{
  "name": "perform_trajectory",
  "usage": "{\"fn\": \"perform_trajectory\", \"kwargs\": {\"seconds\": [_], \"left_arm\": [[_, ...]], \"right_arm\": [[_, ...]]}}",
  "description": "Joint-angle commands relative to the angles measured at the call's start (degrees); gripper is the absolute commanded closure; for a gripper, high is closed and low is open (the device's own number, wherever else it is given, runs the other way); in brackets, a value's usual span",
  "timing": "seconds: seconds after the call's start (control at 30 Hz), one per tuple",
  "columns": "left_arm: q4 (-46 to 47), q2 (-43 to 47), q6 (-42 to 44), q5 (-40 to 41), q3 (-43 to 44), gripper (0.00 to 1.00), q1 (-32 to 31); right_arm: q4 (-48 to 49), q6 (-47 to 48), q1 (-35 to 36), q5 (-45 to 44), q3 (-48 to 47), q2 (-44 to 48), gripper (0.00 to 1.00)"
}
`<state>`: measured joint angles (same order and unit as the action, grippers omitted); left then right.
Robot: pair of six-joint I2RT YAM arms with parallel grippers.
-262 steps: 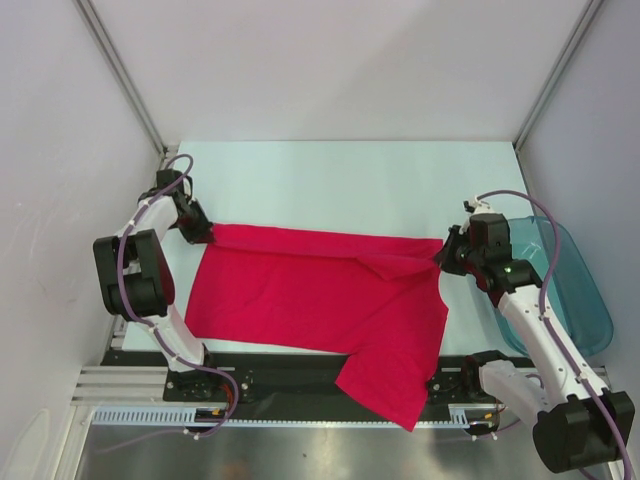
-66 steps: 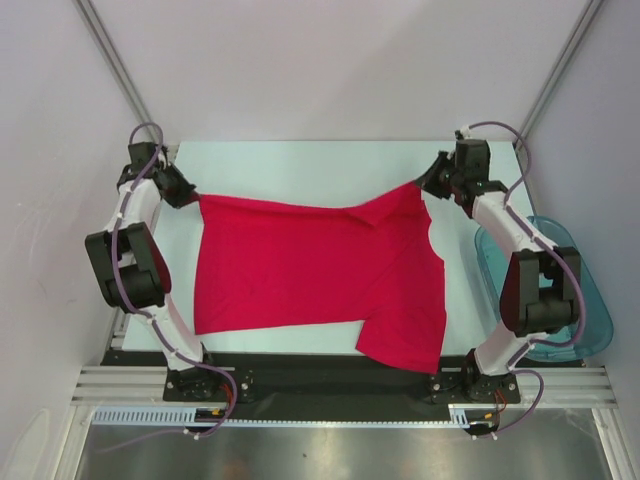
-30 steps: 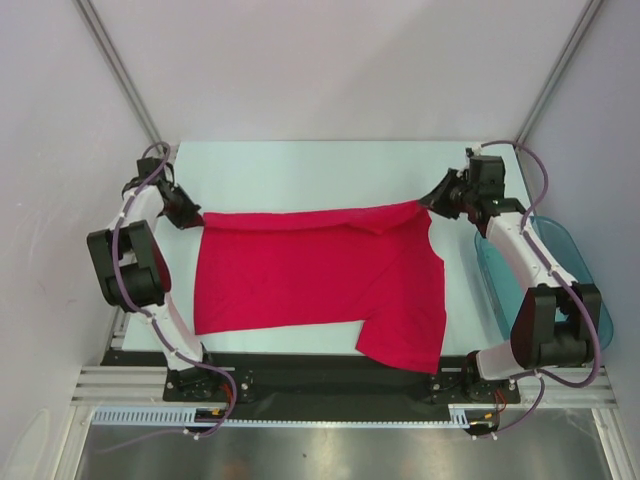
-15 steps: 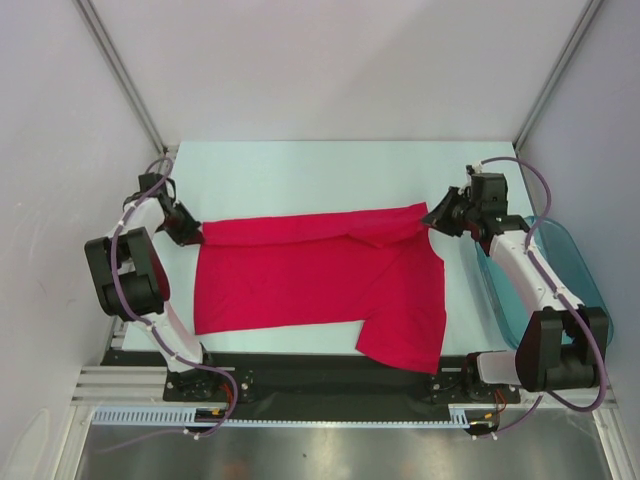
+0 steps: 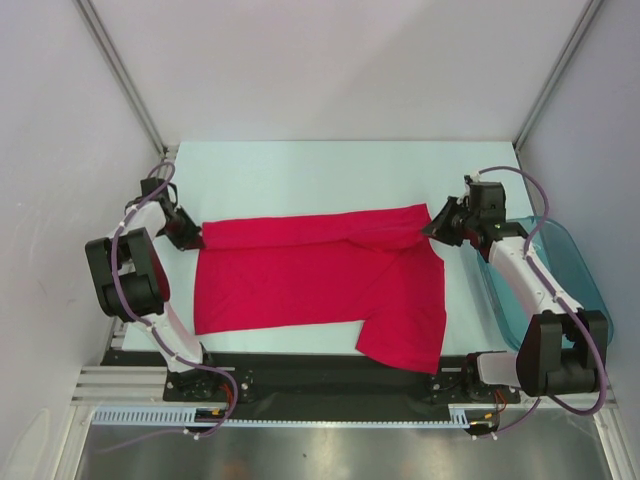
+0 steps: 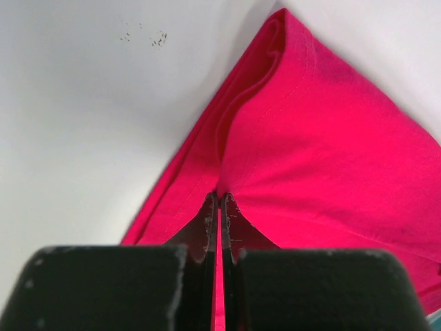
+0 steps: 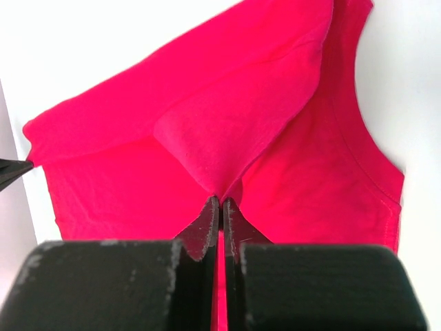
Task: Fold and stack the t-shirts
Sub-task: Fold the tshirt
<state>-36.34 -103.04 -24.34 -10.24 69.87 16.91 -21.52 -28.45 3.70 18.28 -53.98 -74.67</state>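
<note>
A bright red t-shirt (image 5: 320, 280) lies spread on the pale table, its far edge folded over toward the near side. My left gripper (image 5: 192, 238) is shut on the shirt's far left corner; the left wrist view shows the cloth (image 6: 324, 152) pinched between the jaws (image 6: 219, 200). My right gripper (image 5: 432, 228) is shut on the shirt's far right corner; the right wrist view shows the cloth (image 7: 207, 131) bunched at the jaws (image 7: 220, 201). A sleeve hangs toward the near table edge (image 5: 405, 340).
A translucent teal bin (image 5: 565, 290) stands at the right edge of the table, beside my right arm. White walls enclose the table on the left, back and right. A black rail (image 5: 300, 375) runs along the near edge.
Both grippers have pulled the shirt's far edge toward the near side, laying it over the body. The fold has widened since a second ago.
</note>
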Motion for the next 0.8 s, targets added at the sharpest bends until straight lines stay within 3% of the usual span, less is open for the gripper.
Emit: {"fn": "perform_trajectory", "kwargs": {"seconds": [0.0,0.77], "left_arm": [[1.27,3.03,1.31,1.71,-0.61,1.00,0.50],[2.15,2.15,1.31,1.63,-1.75,1.00,0.76]], "right_arm": [[0.69,0.85,0.16,-0.71,0.71,2.34,1.00],[-0.02,-0.38,-0.54,-0.53,4.05,3.57,1.00]]}}
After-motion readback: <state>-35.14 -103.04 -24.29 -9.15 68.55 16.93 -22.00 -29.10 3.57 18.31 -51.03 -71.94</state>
